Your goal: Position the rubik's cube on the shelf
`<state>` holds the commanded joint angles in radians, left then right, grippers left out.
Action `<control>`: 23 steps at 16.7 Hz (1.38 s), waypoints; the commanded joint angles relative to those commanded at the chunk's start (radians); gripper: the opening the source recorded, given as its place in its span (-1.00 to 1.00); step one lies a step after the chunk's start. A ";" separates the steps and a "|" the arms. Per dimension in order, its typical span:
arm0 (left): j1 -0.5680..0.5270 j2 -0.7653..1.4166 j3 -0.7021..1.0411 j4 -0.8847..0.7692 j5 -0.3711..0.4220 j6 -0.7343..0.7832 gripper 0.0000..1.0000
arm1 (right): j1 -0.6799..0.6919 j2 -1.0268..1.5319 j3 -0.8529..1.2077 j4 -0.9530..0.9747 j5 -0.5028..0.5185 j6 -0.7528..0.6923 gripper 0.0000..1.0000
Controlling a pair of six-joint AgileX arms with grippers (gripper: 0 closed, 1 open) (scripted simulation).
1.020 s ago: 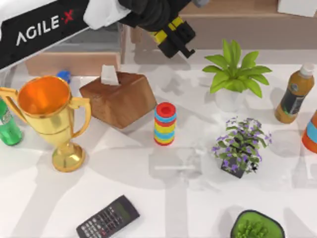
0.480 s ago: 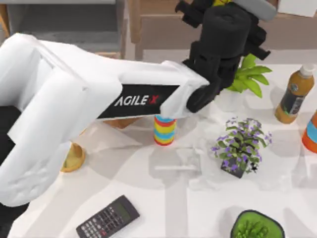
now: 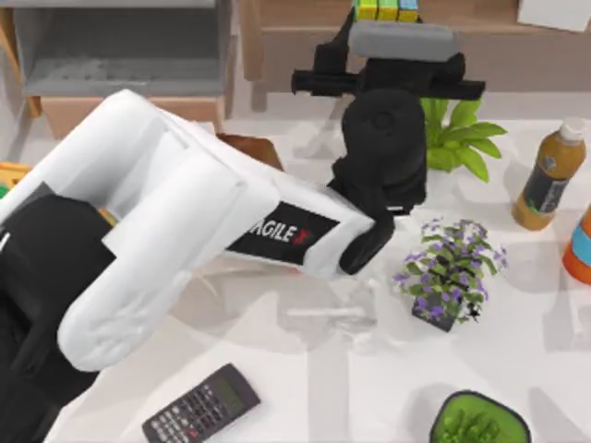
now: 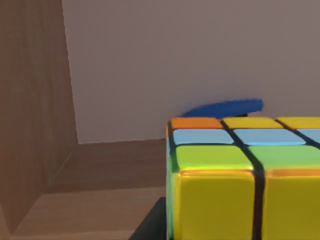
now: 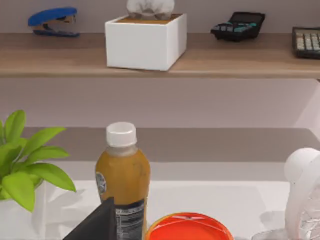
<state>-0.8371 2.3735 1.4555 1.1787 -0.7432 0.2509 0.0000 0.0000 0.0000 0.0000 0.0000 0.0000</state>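
1. The left arm lies across the middle of the top view and covers much of the counter [image 3: 305, 388] beneath it. Its wrist block hides the left hand's fingers, so I cannot tell from above how they stand.
2. The rubik's cube [image 3: 388, 9] shows at the top edge of the top view as a strip of green and yellow tiles, cut off by the frame. It sits just beyond the left hand's grey and black end, over the shelf [image 3: 295, 41].
3. In the left wrist view the rubik's cube [image 4: 240, 180] is very close and cropped. Yellow, green, light-blue and orange tiles are visible. The shelf board [image 4: 85, 210] lies below it and a wooden upright stands to one side.
4. Whether the cube rests on the board or hangs just above it is hard to make out. Only a black finger tip is visible at its lower left edge, so the left hand's grasp cannot be told.
5. A blue curved object [image 4: 225, 106] peeks out behind the cube, mostly hidden.
6. The left arm reaches from the near left of the counter toward the shelf at the far side.
7. The right wrist view looks at an orange-brown bottle [image 5: 122, 180], a leafy plant [image 5: 25, 165] and a higher board with a white tissue box [image 5: 145, 40]. The right hand's state cannot be told.
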 joint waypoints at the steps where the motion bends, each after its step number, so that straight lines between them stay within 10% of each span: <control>1: 0.002 0.008 -0.003 0.028 -0.010 -0.015 -1.00 | 0.000 0.000 0.000 0.000 0.000 0.000 1.00; 11: 0.008 0.025 0.032 0.036 -0.008 -0.028 -1.00 | 0.000 0.000 0.000 0.000 0.000 0.000 1.00; 23: 0.128 0.224 0.480 -0.252 0.104 -0.079 -1.00 | 0.000 0.000 0.000 0.000 0.000 0.000 1.00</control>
<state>-0.7090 2.5970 1.9358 0.9263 -0.6394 0.1717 0.0000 0.0000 0.0000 0.0000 0.0000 0.0000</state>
